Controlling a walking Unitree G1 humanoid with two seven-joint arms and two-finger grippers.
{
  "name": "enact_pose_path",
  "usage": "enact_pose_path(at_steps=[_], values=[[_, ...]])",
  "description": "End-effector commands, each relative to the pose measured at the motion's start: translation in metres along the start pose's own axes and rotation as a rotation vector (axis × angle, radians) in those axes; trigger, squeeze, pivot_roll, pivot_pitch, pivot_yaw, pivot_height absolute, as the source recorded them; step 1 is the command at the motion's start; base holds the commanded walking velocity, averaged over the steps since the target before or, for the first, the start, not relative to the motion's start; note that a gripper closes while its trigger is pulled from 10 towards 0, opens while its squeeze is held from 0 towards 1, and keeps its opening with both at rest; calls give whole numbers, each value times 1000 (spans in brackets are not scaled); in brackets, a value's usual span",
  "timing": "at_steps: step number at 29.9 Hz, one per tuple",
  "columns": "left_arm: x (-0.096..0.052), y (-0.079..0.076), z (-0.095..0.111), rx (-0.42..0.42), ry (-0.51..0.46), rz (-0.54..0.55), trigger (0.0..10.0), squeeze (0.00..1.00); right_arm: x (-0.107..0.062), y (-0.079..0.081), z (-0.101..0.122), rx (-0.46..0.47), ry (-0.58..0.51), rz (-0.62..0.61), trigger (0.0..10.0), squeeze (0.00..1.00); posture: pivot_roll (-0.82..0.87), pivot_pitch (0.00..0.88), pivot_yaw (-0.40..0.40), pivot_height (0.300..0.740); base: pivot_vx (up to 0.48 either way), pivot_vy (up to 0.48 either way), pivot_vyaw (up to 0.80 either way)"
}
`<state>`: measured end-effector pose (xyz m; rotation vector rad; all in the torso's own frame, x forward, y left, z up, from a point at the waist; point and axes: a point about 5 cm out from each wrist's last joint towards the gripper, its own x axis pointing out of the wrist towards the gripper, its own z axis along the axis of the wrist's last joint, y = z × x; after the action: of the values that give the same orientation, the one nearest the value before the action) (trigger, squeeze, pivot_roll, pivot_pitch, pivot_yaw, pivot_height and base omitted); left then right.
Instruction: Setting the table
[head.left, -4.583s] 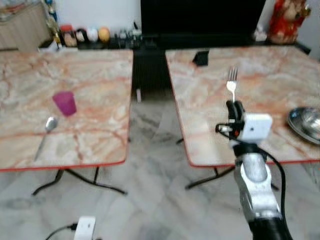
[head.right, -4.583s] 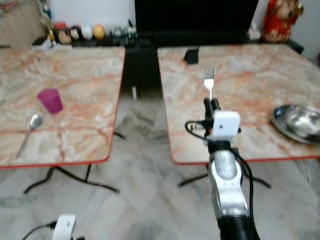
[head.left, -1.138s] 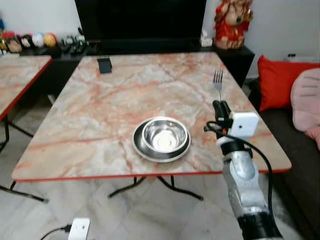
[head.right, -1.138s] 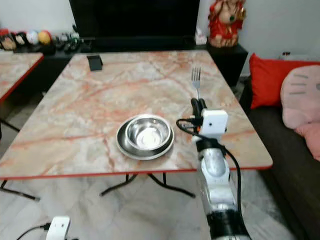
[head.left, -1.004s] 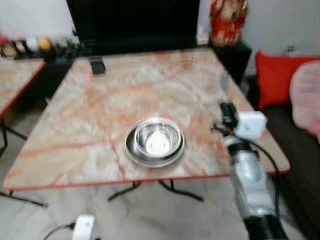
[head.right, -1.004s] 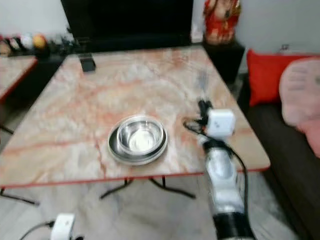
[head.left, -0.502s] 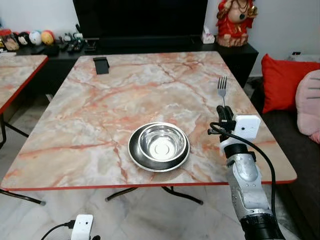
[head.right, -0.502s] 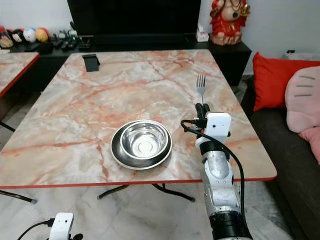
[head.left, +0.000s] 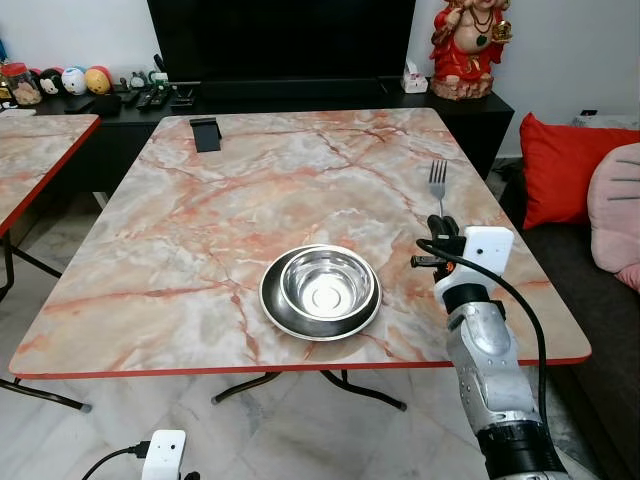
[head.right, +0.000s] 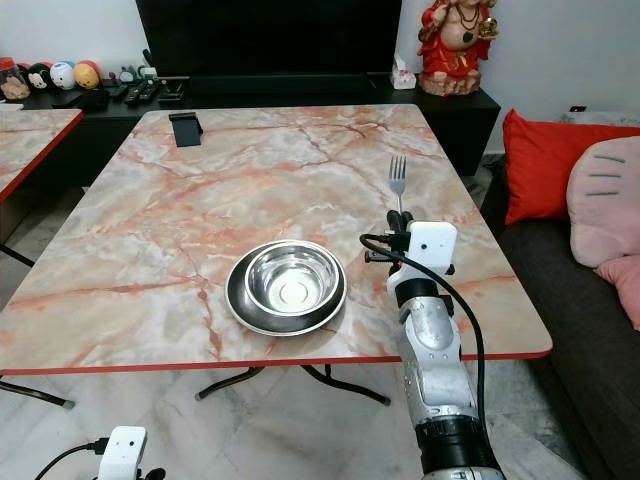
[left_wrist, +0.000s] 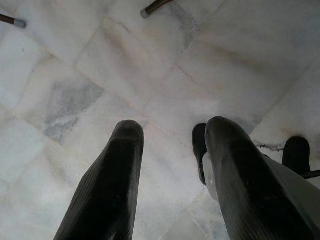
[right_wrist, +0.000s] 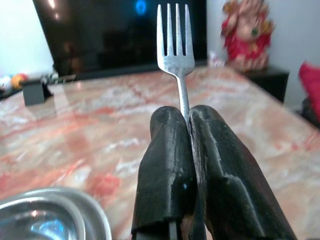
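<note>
My right gripper (head.left: 437, 224) is shut on a silver fork (head.left: 437, 181), held tines forward above the right side of the marble table (head.left: 200, 250). In the right wrist view the fork (right_wrist: 176, 45) rises from between the closed black fingers (right_wrist: 167, 165). A steel bowl (head.left: 326, 284) sits inside a steel plate (head.left: 275, 305) on the table, left of the fork and near the front edge. My left gripper (left_wrist: 172, 135) hangs open over the white floor.
A black phone stand (head.left: 205, 133) sits at the table's far left corner. A second marble table (head.left: 35, 150) stands to the left. A couch with a red cushion (head.left: 560, 165) and a pink pillow (head.left: 615, 215) lies to the right. The white camera on my left arm hangs over the floor.
The view swung right from the two tables and settled before the table with the bowl. The fork stays about level in my right gripper, now slightly closer to the bowl.
</note>
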<state>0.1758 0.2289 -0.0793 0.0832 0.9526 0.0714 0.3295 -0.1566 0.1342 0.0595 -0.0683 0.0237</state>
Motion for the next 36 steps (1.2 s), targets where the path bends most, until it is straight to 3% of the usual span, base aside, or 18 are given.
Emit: enact_pose_path(at_steps=[1, 6, 10, 12, 15, 21, 36], values=[[-1, 2, -4, -7, 25, 8, 10000, 0, 3, 1, -4, 66, 71, -7, 10000, 0, -76, 0, 20, 740, 0, 0, 0], [-1, 2, -4, -9, 26, 7, 10000, 0, 7, 4, -6, 140, 124, 10, 10000, 0, -78, 0, 19, 740, 0, 0, 0], [0, 1, -4, -11, 26, 6, 10000, 0, 10, 5, -13, 169, 232, 1, 10000, 0, -75, 0, 17, 740, 0, 0, 0], [0, 1, -4, -12, 27, 6, 10000, 0, 11, 5, -15, 172, 265, -6, 10000, 0, -78, 0, 15, 740, 0, 0, 0], [0, 1, -4, -12, 27, 5, 10000, 0, 11, 12, -27, 122, 401, 64, 10000, 0, -76, 0, 15, 740, 0, 0, 0], [0, 1, -4, -14, 27, 5, 10000, 0, 6, 16, -35, 129, 514, 74, 10000, 0, -77, 0, 16, 740, 0, 0, 0], [0, 1, -3, -14, 28, 7, 10000, 0, 2, 16, -49, 137, 604, 32, 10000, 0, -62, 0, 12, 740, 0, 0, 0]])
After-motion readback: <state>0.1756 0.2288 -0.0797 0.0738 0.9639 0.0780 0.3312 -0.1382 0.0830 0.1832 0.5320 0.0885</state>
